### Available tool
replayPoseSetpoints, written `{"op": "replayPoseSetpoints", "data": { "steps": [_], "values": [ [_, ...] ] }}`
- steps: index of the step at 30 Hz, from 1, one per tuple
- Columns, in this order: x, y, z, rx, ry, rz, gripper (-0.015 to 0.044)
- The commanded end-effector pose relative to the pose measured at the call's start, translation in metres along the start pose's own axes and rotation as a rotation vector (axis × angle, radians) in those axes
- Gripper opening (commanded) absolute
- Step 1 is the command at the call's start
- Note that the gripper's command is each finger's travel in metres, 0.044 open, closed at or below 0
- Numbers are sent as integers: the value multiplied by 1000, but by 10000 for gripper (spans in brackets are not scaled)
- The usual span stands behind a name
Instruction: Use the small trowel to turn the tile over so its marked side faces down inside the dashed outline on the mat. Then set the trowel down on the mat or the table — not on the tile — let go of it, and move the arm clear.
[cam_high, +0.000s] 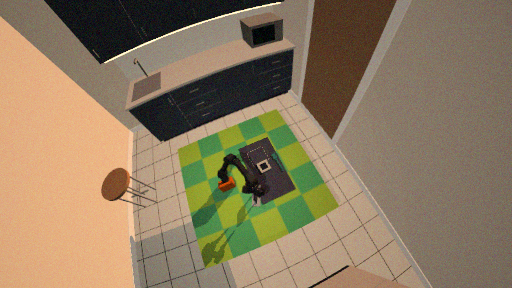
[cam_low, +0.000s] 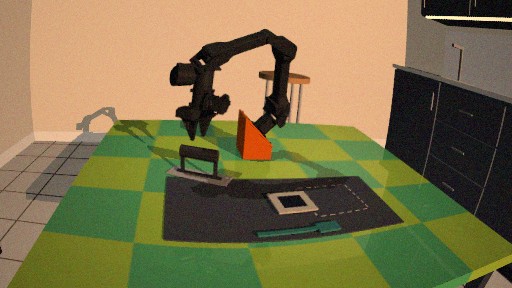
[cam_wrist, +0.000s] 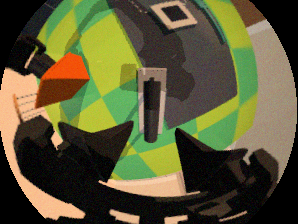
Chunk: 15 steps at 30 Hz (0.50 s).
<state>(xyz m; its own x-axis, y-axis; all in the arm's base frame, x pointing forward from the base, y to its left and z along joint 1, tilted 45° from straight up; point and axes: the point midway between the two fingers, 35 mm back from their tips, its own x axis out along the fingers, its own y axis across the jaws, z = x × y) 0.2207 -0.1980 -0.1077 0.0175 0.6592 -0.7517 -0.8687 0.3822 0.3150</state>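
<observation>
The small trowel (cam_high: 256, 202) (cam_low: 199, 153) (cam_wrist: 151, 100) has a pale flat plate and a raised black handle. It rests plate down at the corner of the dark mat (cam_high: 280, 185) (cam_low: 215, 220) (cam_wrist: 212, 85), handle up. My gripper (cam_low: 198, 136) (cam_wrist: 154, 127) is open and empty, its fingertips above the handle and apart from it. The tile (cam_high: 263, 166) (cam_low: 276, 203) (cam_wrist: 189, 21), pale with a dark square on its upper face, lies flat on the mat. It lies beside the dashed outline (cam_low: 344, 185), at its near-trowel side; whether their edges overlap is unclear.
A teal flat tool (cam_low: 287, 232) lies along the mat's edge, beside the tile. An orange wedge block (cam_high: 226, 184) (cam_low: 255, 145) (cam_wrist: 65, 75) stands by the arm's base. The green checkered surface (cam_high: 270, 227) (cam_low: 100, 212) surrounds the mat.
</observation>
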Motion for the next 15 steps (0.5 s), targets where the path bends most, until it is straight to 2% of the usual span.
{"op": "replayPoseSetpoints", "data": {
  "steps": [1,15],
  "values": [
    [3,1,-2,119,-8,-29,300],
    [14,2,-10,584,-54,-153,300]
  ]
}}
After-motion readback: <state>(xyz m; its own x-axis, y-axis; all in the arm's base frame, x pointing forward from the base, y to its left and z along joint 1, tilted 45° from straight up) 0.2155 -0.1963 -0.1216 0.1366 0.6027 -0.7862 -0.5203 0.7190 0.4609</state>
